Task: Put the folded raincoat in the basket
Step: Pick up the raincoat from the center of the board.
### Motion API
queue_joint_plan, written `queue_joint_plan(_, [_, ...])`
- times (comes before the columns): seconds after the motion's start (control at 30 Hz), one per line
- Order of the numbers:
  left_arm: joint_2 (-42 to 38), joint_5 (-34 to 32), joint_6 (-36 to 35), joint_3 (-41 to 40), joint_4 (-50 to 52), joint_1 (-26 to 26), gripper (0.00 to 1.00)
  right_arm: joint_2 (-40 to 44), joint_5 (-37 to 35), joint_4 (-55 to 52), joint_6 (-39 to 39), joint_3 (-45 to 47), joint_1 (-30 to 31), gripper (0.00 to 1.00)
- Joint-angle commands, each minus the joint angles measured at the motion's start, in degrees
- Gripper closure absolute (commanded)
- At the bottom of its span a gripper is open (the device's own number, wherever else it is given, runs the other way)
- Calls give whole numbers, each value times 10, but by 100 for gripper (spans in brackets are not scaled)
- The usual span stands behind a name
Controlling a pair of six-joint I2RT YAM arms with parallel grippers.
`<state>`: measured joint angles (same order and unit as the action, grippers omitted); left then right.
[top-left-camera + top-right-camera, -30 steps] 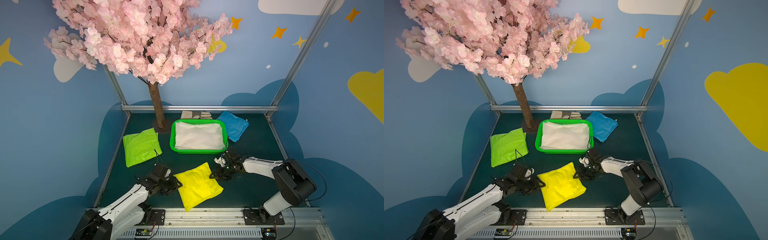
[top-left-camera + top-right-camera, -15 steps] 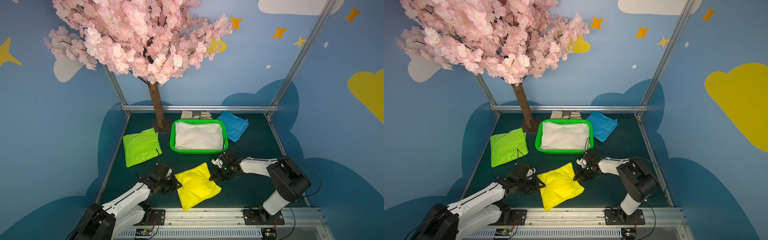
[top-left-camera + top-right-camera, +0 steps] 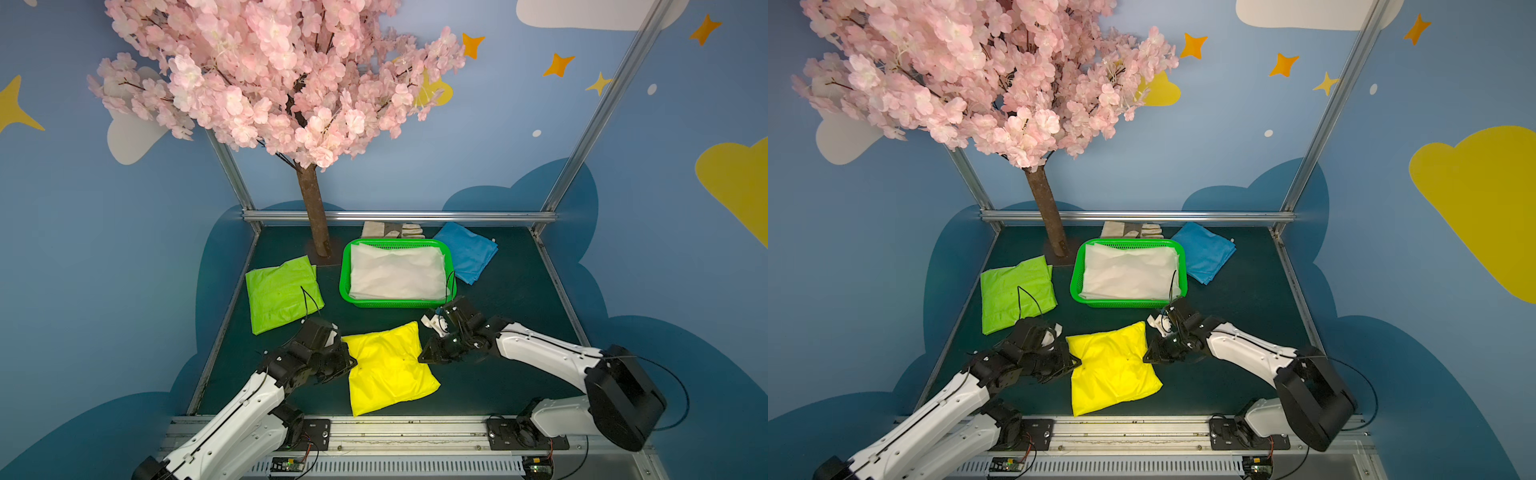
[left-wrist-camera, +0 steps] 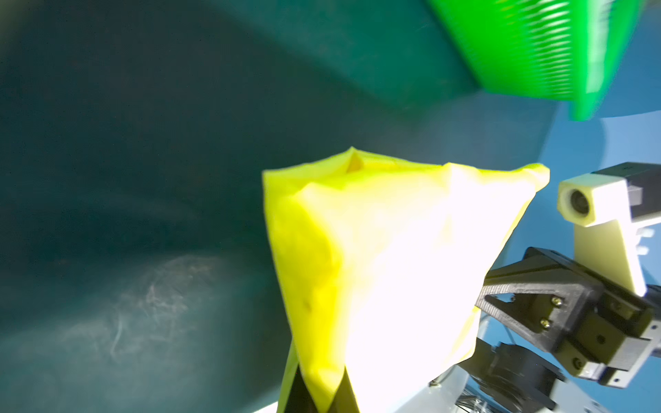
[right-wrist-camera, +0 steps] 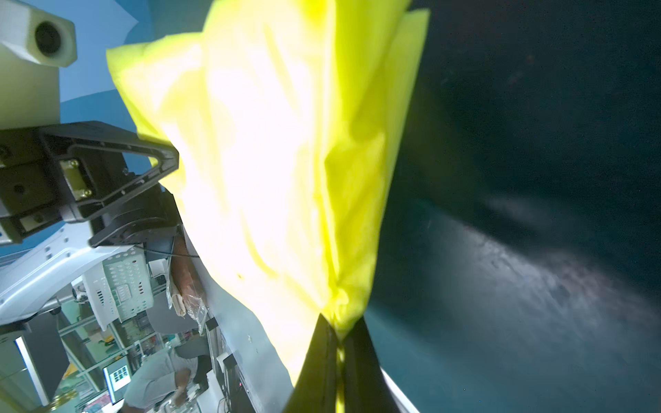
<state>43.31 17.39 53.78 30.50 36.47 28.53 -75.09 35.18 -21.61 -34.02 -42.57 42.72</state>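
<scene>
The yellow folded raincoat (image 3: 388, 368) (image 3: 1111, 368) is held above the dark mat in front of the green basket (image 3: 344, 282) (image 3: 1074, 282). My left gripper (image 3: 352, 360) (image 3: 1077, 360) is shut on its left edge, and in the left wrist view the yellow film (image 4: 386, 268) is pinched between the jaws (image 4: 323, 400). My right gripper (image 3: 420, 358) (image 3: 1145, 359) is shut on the opposite edge, with the raincoat (image 5: 286, 161) clamped at its tips (image 5: 339, 357). The basket (image 4: 536, 46) holds a white folded raincoat (image 3: 397, 272).
A lime-green folded raincoat (image 3: 282, 293) lies to the left of the basket and a blue one (image 3: 467, 253) to its right. White gloves (image 3: 392, 229) lie behind the basket. The tree trunk (image 3: 313, 216) stands at the back left. Metal rails border the mat.
Both grippers have closed onto the yellow raincoat's opposite edges, and its middle has puffed up slightly between them.
</scene>
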Motion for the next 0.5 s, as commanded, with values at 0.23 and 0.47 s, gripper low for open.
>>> queue_joint_plan(0.23, [217, -36, -140, 329, 114, -31, 98, 45, -38, -119, 0, -182, -106, 100])
queue_joint_plan(0.47, [480, 40, -224, 576, 143, -128, 97, -120, 21, -120, -11, -332, -190, 100])
